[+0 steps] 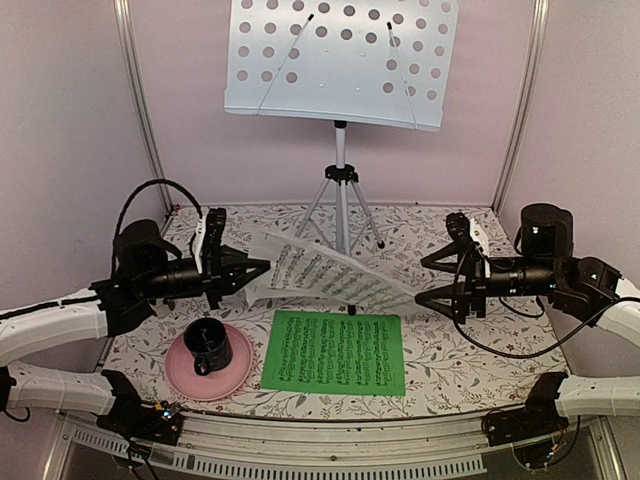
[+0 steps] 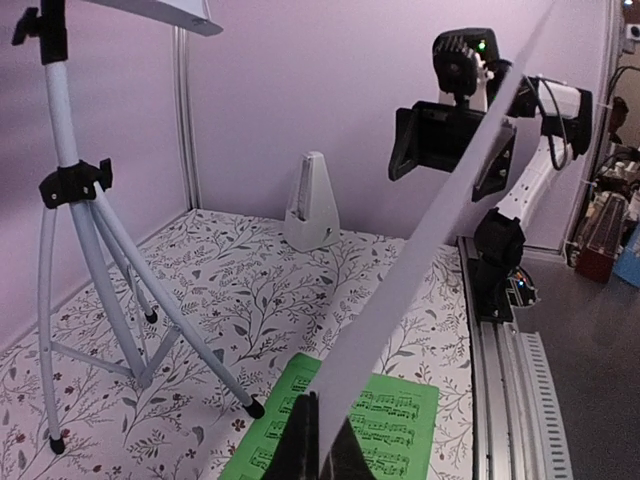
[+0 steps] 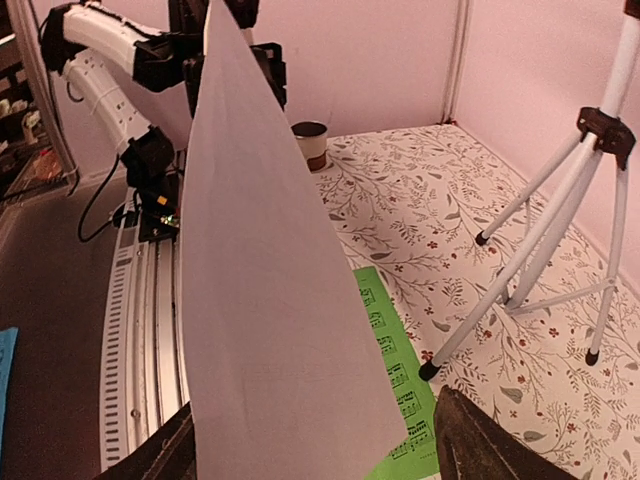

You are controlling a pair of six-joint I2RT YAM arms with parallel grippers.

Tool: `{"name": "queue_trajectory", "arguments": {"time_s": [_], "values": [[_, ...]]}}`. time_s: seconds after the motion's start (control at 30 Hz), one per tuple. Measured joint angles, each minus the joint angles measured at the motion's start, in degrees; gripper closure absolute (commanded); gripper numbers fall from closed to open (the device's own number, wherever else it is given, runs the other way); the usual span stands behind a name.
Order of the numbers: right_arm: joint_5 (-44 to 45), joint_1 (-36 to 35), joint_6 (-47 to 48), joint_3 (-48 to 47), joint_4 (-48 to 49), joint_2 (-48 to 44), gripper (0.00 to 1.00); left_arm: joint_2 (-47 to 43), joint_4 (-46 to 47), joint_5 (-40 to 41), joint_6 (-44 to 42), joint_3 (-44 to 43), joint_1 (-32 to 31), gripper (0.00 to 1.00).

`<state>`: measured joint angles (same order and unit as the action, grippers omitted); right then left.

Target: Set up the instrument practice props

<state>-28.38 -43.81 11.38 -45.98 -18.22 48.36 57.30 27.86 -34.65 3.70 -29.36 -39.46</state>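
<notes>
The left hand (image 1: 262, 266) is clamped on the left end of the white sheet of music (image 1: 325, 268); the sheet hangs in the air, sloping down towards the right hand (image 1: 420, 282), whose fingers stand wide apart with the sheet's other end between them; below it the green sheet (image 1: 335, 352) lies flat on the counter (image 1: 450, 350); behind, the music stand (image 1: 340, 60) rises on its tripod (image 1: 340, 205); the metronome (image 2: 312, 205) stands upright close to the wall, near the right arm; at the near left, a mug (image 1: 208, 348) sits on a pink plate (image 1: 180, 375).
</notes>
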Motion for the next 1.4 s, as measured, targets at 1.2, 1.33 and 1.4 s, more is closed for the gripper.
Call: {"name": "queue_trajectory", "arguments": {"time_s": [1.2,1.33,1.4], "values": [[16.0,-10.7,6.6,-34.8,-20.2,28.2,0.28,10.5,-57.1,4.0,-18.2,-36.7,-7.3,1.00],[17.4,-13.0,7.8,-35.0,-20.6,30.7,0.40,11.5,-57.6,3.6,-19.7,-38.1,-8.6,1.00],[18.0,-14.1,8.5,-35.0,-21.3,31.7,0.51,11.6,-57.7,3.6,-20.5,-38.3,-8.9,1.00]]}}
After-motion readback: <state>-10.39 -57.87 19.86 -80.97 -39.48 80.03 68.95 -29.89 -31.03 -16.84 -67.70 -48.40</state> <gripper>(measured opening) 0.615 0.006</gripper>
